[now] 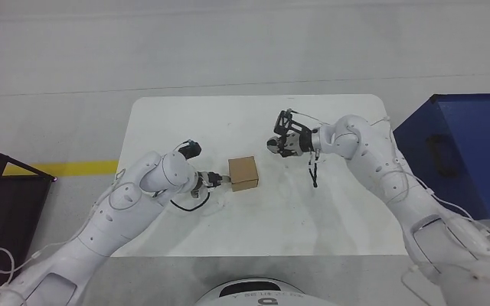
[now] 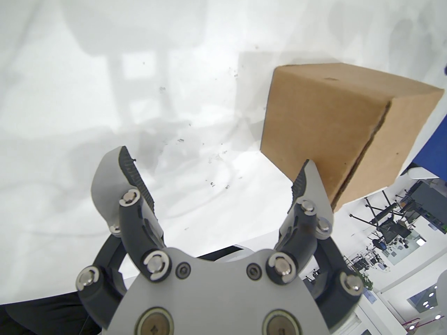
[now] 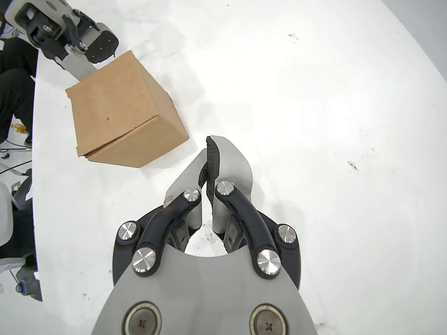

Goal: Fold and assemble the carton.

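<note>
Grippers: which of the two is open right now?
The left gripper, next to the carton: it is spread wide with nothing between. The right gripper, farther from the carton, is shut and empty.

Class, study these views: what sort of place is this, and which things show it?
Probably a robotics lab or workshop: a white table on bare floor marked with a yellow line, and office chairs in the room behind.

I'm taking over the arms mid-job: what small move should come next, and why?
Probably open the right hand and bring it to the other side of the carton from the left. The carton stands closed on the table, the left hand is open beside it with nothing gripped, and the right hand is shut and apart from it.
</note>
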Robot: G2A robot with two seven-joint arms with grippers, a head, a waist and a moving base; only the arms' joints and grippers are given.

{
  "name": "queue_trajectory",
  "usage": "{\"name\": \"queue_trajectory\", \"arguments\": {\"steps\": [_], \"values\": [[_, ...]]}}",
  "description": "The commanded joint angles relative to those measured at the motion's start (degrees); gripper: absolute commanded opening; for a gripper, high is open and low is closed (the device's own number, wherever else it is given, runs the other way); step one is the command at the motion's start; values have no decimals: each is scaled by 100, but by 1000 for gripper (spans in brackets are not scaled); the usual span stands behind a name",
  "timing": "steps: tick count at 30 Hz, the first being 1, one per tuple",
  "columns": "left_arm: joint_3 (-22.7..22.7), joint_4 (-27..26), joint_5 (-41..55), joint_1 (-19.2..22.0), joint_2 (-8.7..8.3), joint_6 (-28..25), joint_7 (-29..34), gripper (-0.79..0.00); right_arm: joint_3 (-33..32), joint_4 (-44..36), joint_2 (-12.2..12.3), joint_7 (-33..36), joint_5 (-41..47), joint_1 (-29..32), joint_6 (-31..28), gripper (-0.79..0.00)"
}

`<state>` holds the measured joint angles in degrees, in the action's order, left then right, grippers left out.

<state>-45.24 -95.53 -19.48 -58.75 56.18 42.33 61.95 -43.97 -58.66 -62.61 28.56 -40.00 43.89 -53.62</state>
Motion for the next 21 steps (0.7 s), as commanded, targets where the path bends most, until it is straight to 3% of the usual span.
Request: {"name": "queue_trajectory", "arguments": {"steps": [1,3,8,16,21], "values": [[134,2,-1,71,3,11,-11,0,-253,-140,121,-224,-98,189,-229,-785],[284,6,29,190,27,91,-91,0,-527,-428,263,-419,-271,464,-438,-785],[709,206,343,674,185,310,-310,0,-1068,-1441,556,-570,-814,1247,-290,-785],[1536,897,1149,1531,718,943,-943,0,-1545,-2703,805,-573,-1298,2174,-409,-785],[1717,1234,1648,1783,971,1315,-1316,0,-1650,-3222,982,-646,-1441,2572,-438,-785]]}}
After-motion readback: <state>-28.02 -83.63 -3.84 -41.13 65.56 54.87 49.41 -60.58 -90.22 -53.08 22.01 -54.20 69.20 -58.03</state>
